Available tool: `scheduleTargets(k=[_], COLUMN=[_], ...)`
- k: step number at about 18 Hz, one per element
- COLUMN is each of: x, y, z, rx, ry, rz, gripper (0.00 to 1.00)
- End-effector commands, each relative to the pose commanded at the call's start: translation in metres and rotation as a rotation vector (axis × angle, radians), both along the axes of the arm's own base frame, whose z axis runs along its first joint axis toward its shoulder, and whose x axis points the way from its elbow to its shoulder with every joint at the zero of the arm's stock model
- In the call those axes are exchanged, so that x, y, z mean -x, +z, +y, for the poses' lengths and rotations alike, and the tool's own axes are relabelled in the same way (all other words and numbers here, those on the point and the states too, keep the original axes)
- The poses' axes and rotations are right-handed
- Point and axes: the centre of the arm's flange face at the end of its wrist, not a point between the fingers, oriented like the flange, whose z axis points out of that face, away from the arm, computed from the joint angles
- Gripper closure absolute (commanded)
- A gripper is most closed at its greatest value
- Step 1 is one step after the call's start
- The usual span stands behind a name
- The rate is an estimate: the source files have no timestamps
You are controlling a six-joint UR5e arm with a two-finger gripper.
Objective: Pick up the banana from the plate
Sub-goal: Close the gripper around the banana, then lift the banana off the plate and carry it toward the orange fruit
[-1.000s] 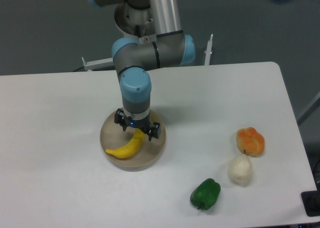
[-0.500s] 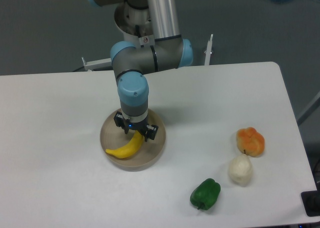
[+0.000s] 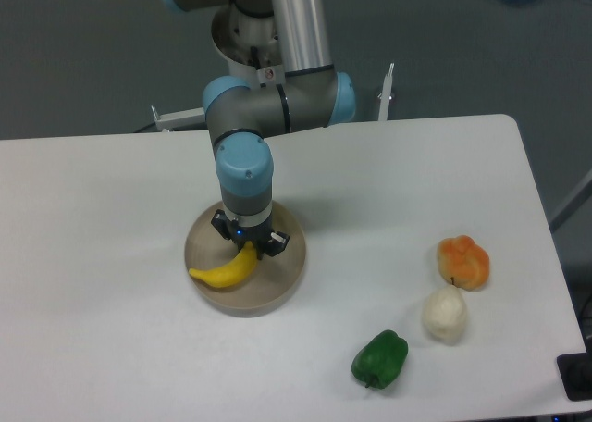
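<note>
Gripper [image 3: 248, 243] points straight down, clamped on upper end of banana [image 3: 222, 271]. Banana sits over left part of plate [image 3: 282, 283], near surface centre; contact w/ plate can't be confirmed.

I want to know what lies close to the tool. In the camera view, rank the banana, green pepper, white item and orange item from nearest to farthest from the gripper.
1. Banana: at the gripper, on the plate.
2. Green pepper: front right.
3. White item: farther right.
4. Orange item: farthest right, just past the white one.
</note>
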Motion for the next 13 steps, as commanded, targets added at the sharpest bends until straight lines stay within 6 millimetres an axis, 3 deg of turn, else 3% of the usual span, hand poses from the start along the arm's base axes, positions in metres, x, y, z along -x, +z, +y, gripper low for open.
scheduleTargets(k=[4, 6, 13], x=[0.005, 0.014, 0.092], y=[0.019, 0.04, 0.117], z=[0.005, 0.009, -0.021], rx=[-0.032, -0.064, -0.145], ry=[-0.009, -0.023, -0.069], rz=[0.019, 0.037, 0.145], gripper=[0.63, 0.63, 0.63])
